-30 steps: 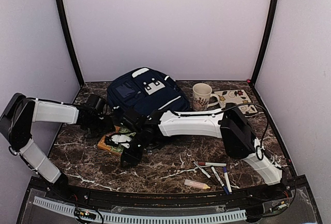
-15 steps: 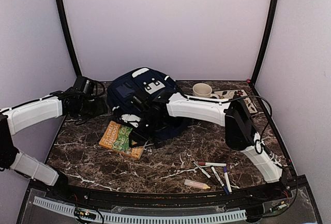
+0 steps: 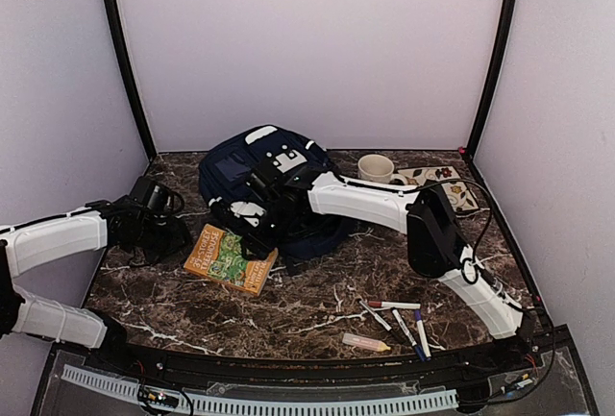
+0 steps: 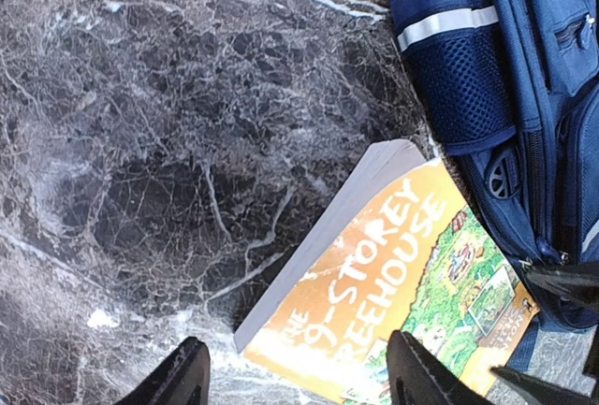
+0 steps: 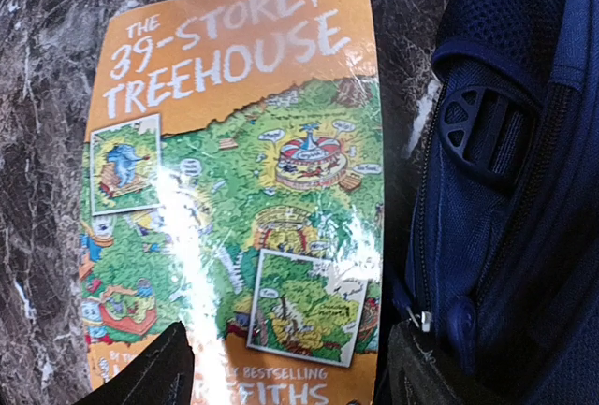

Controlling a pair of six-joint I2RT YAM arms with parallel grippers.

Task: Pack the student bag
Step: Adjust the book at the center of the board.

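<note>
Navy-blue student bag (image 3: 274, 178) at back-centre of marble table (image 3: 317, 312); paperback "The 39-Storey Treehouse" (image 5: 234, 190) flat just beside its front-left edge; left gripper (image 4: 299, 374) spread wide, empty, over bare marble by the book's corner; right gripper (image 5: 285, 365) spread wide, empty, above book and bag edge

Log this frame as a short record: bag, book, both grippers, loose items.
bag: student bag at the rear of the table
book: orange paperback flat on the table beside the bag, not packed
left gripper: open over the book's corner, empty
right gripper: open over the book's cover, empty
loose items: markers front right; mug rear right
</note>
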